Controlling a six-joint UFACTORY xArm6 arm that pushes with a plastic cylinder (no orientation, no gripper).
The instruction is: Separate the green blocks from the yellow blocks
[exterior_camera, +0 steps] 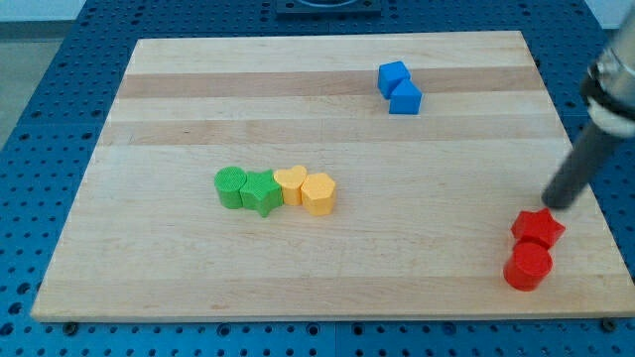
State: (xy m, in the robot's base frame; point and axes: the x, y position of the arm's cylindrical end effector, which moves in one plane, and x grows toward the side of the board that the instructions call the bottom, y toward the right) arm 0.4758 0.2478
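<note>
Our tip (553, 204) sits near the surface's (198, 109) right edge, just above the red star (537, 228), well apart from the touching green star (262, 192) and yellow heart (290, 184), which we judge it must wedge apart next; no hand exists.

A pale wooden board (327, 268) with lengthwise grain stripes carries eight small blocks. Left of its centre, four touch in a row: a green cylinder (231, 186), a green star (262, 192), a yellow heart (291, 184) and a yellow hexagonal block (318, 193). Near the view's top, a blue cube and a blue triangular block touch. At the lower right, a red star (537, 229) sits against a red cylinder (527, 267).
</note>
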